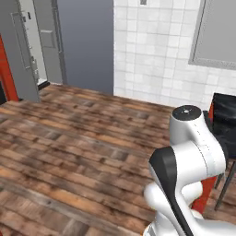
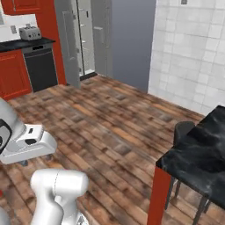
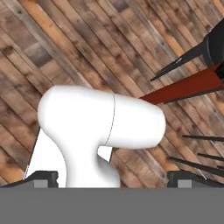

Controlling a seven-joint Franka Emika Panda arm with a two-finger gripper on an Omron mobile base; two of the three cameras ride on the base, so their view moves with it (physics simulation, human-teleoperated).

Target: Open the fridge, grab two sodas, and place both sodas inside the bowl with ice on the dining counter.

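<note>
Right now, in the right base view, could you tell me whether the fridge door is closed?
No. The fridge has its grey door swung outward, with the pale interior showing beside it.

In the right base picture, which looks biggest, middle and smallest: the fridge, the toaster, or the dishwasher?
1. The fridge looks biggest.
2. The dishwasher comes next.
3. The toaster looks smallest.
All three stand far back, so nearness barely skews this.
</note>
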